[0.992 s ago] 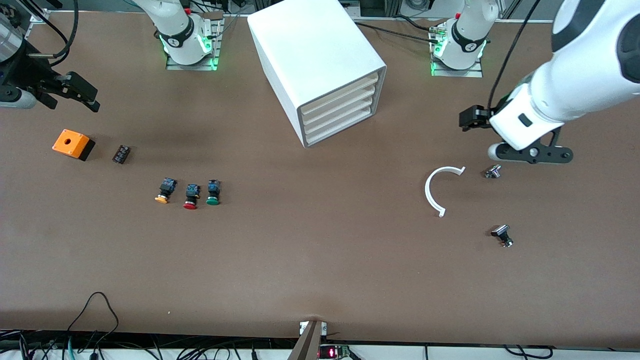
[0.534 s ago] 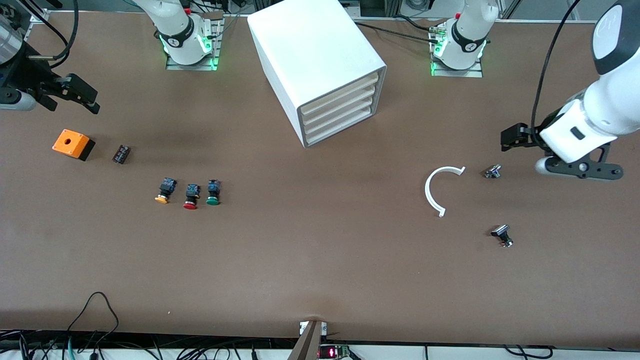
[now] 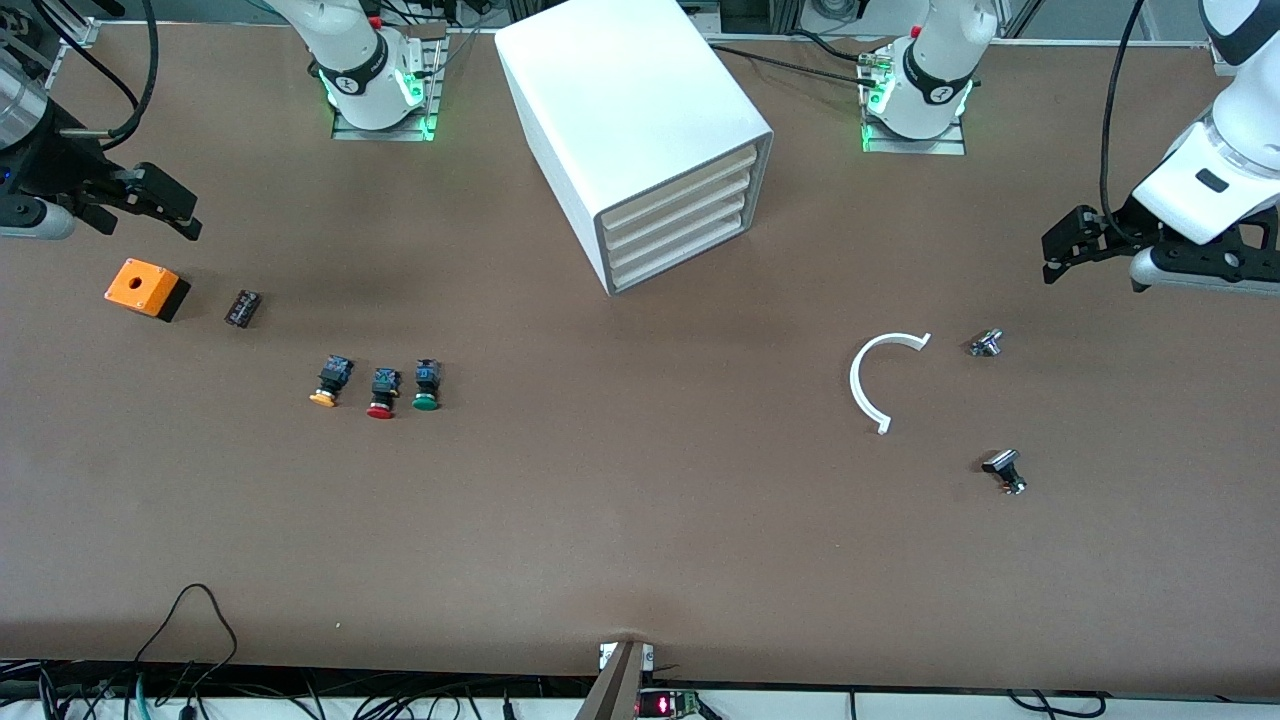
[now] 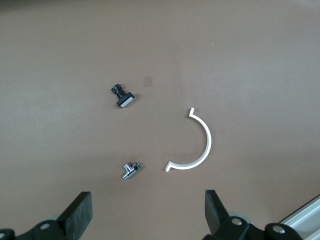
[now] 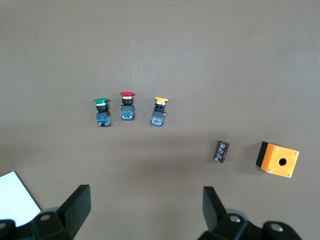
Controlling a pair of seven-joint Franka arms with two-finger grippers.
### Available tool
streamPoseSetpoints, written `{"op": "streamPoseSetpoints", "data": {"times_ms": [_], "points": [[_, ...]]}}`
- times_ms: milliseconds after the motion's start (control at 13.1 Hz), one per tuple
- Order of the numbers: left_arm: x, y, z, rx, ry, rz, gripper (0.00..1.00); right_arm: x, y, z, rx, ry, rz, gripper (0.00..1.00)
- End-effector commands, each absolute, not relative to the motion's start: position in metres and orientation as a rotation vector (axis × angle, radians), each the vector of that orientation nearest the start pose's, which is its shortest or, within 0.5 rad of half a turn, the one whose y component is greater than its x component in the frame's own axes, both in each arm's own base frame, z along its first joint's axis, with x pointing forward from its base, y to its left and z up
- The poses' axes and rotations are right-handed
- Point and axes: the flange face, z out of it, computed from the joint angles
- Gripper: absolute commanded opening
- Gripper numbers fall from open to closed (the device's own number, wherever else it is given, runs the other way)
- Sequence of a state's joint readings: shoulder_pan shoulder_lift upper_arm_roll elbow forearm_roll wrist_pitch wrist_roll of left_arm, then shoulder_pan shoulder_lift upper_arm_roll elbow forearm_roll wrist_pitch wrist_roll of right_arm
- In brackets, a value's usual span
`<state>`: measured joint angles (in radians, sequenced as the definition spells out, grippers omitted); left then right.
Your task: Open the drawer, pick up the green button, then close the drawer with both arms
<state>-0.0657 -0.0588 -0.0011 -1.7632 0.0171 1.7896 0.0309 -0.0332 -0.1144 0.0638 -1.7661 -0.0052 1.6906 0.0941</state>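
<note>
The white cabinet stands at the middle of the table between the two arm bases. Its stacked drawers are all pushed in, and the drawer of the task cannot be told from the others. The green-capped button lies on the bare table, toward the right arm's end. My right gripper hangs open and empty over the table at that end. My left gripper hangs open and empty over the left arm's end.
A red-capped button and a yellow-capped one lie beside the green one. An orange box and a small black part lie near the right gripper. A white curved strip, a metal fitting and a black-headed part lie near the left gripper.
The left arm has swung away from the white curved strip toward its own end of the table, gripper still open. The right gripper has barely shifted.
</note>
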Motion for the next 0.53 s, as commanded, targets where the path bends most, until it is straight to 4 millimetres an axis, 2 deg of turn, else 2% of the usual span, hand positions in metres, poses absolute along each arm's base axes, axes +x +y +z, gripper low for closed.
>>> {"op": "streamPoseSetpoints", "data": {"times_ms": [0,458], "points": [[0.5470,-0.0436,0.5924,-3.135,0.178,-0.099,0.99,0.5286,0.0166,0.6094,-3.161,0.074,-0.062,0.99],[0.5454,-0.0408,0.5898,-3.136,0.138,-0.051,0.99,0.5288,0.0165,0.6102,-3.162,0.071,-0.067,0.99]]}}
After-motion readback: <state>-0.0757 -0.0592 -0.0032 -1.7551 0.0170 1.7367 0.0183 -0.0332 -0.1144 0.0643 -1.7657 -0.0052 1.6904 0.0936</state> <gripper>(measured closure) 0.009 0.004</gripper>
